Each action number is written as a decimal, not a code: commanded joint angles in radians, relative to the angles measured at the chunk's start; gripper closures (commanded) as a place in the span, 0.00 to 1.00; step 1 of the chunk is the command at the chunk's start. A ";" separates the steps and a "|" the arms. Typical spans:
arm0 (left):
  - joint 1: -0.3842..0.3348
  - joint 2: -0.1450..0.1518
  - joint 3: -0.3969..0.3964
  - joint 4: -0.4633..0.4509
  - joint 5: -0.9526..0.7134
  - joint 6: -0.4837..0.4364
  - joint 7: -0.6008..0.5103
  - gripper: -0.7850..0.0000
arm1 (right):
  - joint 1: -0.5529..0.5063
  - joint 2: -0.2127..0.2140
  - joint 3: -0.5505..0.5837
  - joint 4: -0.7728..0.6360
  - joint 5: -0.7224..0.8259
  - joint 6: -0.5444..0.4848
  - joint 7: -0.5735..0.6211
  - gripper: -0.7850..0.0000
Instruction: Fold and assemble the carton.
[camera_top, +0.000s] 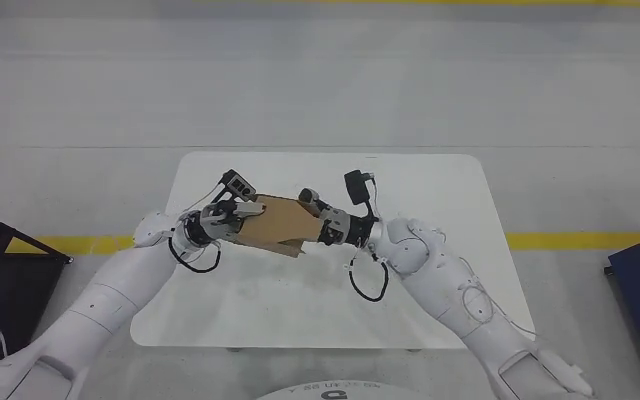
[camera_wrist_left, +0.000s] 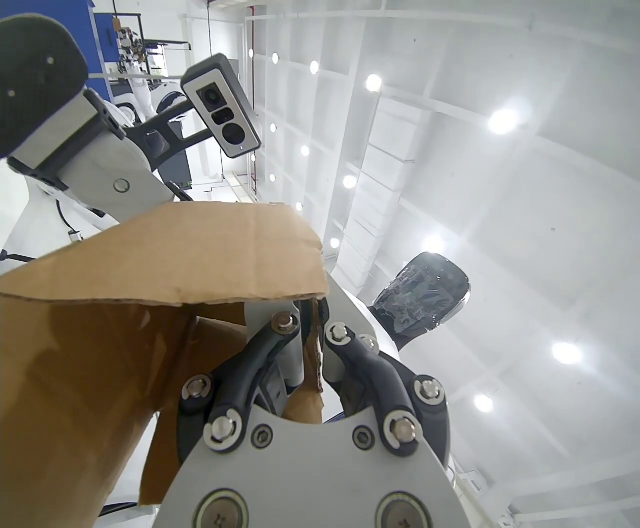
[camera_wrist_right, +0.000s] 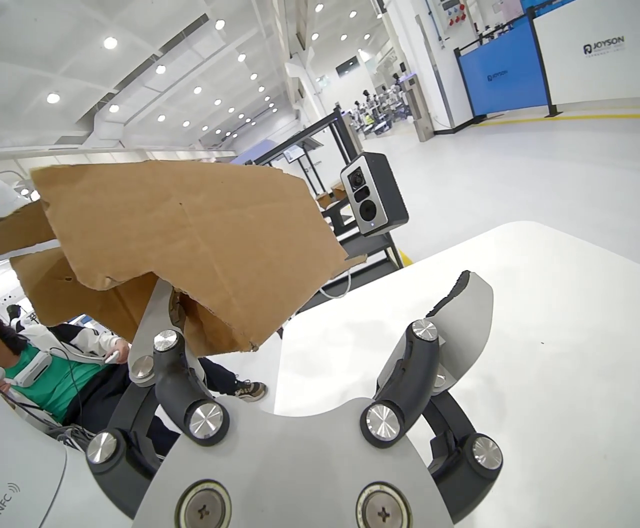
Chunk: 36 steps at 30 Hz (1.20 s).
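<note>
Top view: the carton (camera_top: 283, 222), not boxed up yet, hangs in the air over the white counter (camera_top: 260, 300), left pincer (camera_top: 238, 212) on one end, right pincer (camera_top: 315, 213) at the other. Left wrist view: left one is pulled in narrow, pinching a strip of the carton's edge; on that single thin grip it could swivel or slip out, I reckon. Right wrist view: right one gapes wide, one finger against the cardboard, gripping nothing; closing on that ragged flap might crease the wrong fold. Tally: one carton, two pincers, one counter
</note>
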 joint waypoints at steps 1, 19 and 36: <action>0.005 -0.004 -0.013 0.008 -0.003 0.003 -0.011 1.00 | -0.009 0.004 0.012 0.000 0.011 -0.039 -0.004 0.00; 0.063 -0.031 -0.096 0.014 -0.003 0.083 -0.097 1.00 | -0.026 0.034 0.071 -0.001 0.148 -0.095 -0.004 0.00; 0.087 -0.046 -0.137 -0.009 0.049 0.126 -0.097 1.00 | 0.034 0.021 0.020 0.050 0.248 -0.068 0.060 0.00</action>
